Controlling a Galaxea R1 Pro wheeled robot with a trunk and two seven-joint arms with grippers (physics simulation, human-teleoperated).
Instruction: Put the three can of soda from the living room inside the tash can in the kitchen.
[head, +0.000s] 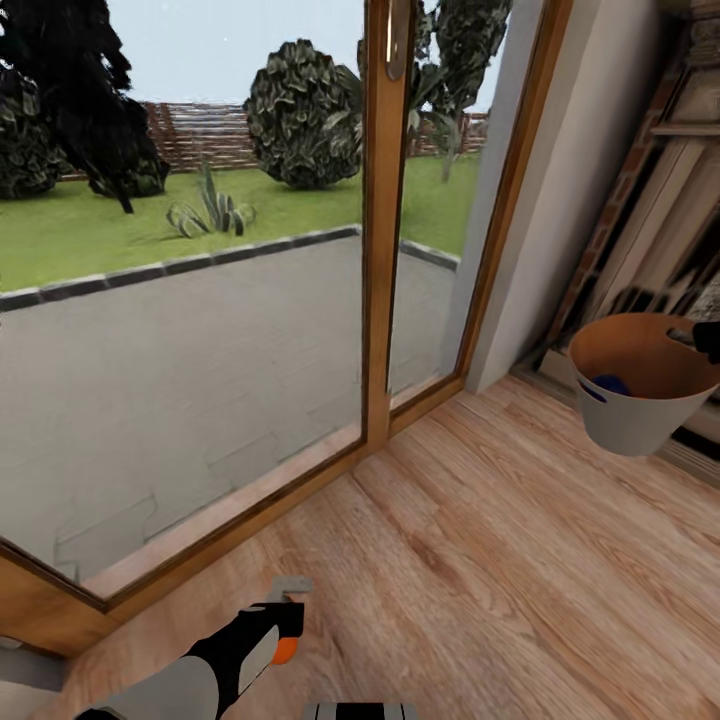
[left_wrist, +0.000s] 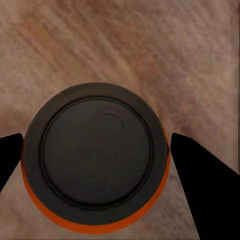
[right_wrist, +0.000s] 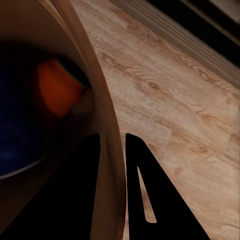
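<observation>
Left gripper (left_wrist: 95, 150) is clamping an orange soda can (left_wrist: 95, 157). In the left wrist view the can's grey top is sitting squarely between the two dark fingers, one on each side and pressed close to it, with plank floor (left_wrist: 175, 60) beneath. In the head view the same can is showing as an orange spot at the tip of the left arm, low over the floor.

Right gripper (right_wrist: 112, 165) is pinching the rim of the trash can (head: 640, 420), one finger inside the wall and one outside, and is carrying the bin clear of the floor. Inside the bin, just past the inner finger, a second orange can (right_wrist: 57, 92) and a dark blue can (right_wrist: 17, 140) are lying against each other.

So two cans are sitting in the bin already; the third is in the left claw, well apart from the bin. The robot is facing wood-framed glass doors (head: 385, 250) with a garden outside, so this is probably the living room.

Judged left to do: drop the held can into the bin, and carry the bin to the kitchen.
</observation>
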